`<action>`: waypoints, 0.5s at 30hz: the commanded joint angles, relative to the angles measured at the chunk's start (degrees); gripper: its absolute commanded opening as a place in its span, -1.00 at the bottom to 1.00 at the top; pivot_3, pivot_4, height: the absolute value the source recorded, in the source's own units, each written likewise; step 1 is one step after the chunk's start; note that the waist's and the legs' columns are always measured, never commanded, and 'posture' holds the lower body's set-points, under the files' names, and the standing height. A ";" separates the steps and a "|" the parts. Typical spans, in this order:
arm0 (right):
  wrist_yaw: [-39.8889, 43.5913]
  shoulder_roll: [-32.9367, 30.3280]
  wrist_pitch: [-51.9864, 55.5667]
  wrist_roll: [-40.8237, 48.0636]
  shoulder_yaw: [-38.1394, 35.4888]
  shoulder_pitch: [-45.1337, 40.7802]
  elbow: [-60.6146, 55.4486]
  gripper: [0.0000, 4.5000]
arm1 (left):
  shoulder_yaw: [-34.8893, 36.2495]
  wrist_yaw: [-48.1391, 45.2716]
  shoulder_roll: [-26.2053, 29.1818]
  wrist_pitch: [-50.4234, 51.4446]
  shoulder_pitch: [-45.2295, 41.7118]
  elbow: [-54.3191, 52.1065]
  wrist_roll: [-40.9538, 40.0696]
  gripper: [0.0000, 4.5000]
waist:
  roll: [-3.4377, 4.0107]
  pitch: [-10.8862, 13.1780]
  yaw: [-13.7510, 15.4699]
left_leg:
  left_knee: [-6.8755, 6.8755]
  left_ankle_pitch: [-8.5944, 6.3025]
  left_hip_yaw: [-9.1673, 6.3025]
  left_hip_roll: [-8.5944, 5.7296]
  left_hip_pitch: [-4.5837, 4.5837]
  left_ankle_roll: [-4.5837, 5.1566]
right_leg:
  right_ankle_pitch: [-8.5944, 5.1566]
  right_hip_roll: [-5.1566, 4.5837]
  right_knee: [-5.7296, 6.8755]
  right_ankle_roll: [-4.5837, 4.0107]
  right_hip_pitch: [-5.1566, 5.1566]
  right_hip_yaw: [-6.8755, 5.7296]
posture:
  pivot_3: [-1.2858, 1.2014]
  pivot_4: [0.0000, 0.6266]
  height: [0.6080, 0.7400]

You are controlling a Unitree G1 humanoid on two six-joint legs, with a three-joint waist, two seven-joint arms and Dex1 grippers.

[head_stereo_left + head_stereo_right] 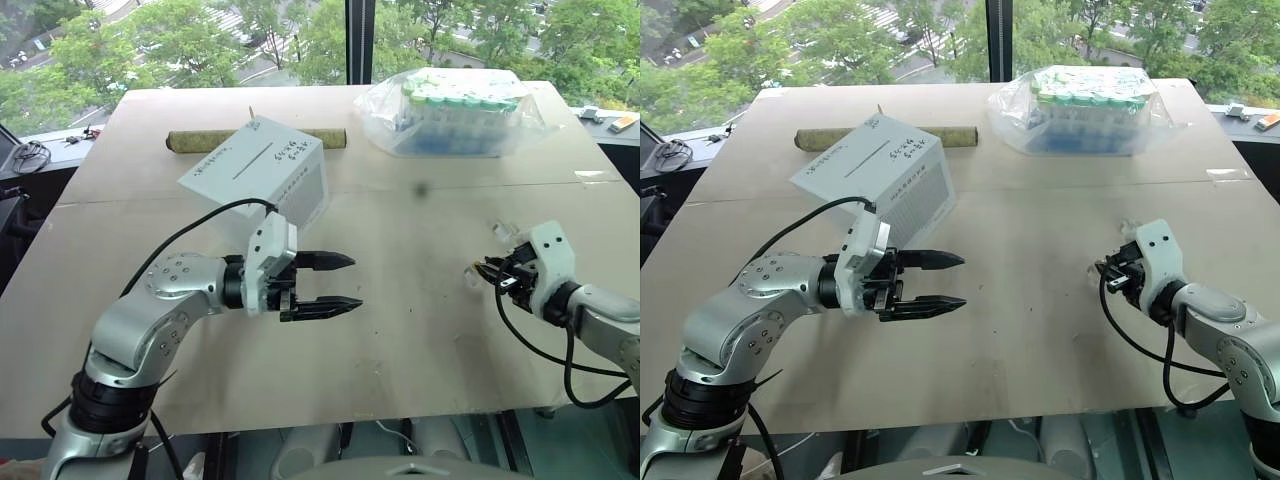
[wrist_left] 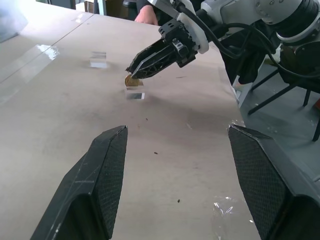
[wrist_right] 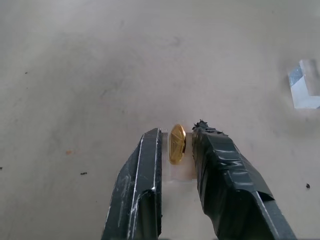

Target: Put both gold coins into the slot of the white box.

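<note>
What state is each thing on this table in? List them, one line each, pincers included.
white box: tilted, slot face upward
slot: uncovered, nothing in it
gold coin: on edge between the right pincer's fingers
right pincer: partly open around the gold coin, low at the tabletop
left pincer: open, holding nothing
clear holder: lying on the table, apart from the pincer
bag of tubes: resting at the table's far side

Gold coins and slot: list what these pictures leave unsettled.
- Second gold coin: I cannot find it; too small for the head views.
- Gold coin between the right gripper fingers: real contact unclear, right wrist view.
- White box: slot is a thin line; print unreadable.
- Clear holder: cut off by the right wrist view's edge.
</note>
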 commanded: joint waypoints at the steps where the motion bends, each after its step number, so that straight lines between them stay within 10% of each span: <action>1: 0.84 0.56 0.56 -0.60 -0.10 -1.07 -0.03 -0.52 | 0.65 -0.39 0.65 -1.42 0.30 -0.74 -0.67 0.44 | 0.00 0.00 0.02 | 0.00 0.00 0.00 0.00 0.00 0.00 | 0.00 0.00 0.00 0.00 0.00 0.00 | 0.03 -0.52 1.00; 6: 1.85 0.80 0.58 -2.17 0.32 -1.89 1.51 -0.98 | 0.61 -0.50 0.86 -1.97 0.58 -0.33 -0.42 0.44 | 0.01 0.00 0.02 | -0.01 0.00 0.00 0.00 0.00 0.00 | 0.00 0.00 -0.02 0.00 0.00 0.00 | 0.03 -0.52 1.00; 15: 4.01 0.13 1.63 -2.52 -1.34 -3.02 0.60 -0.98 | 0.54 -0.04 0.44 -1.15 -0.23 1.39 -1.51 0.44 | 0.01 0.01 0.02 | -0.02 0.00 0.00 0.01 0.00 0.00 | 0.00 0.00 -0.03 0.00 0.00 0.00 | 0.03 -0.52 1.00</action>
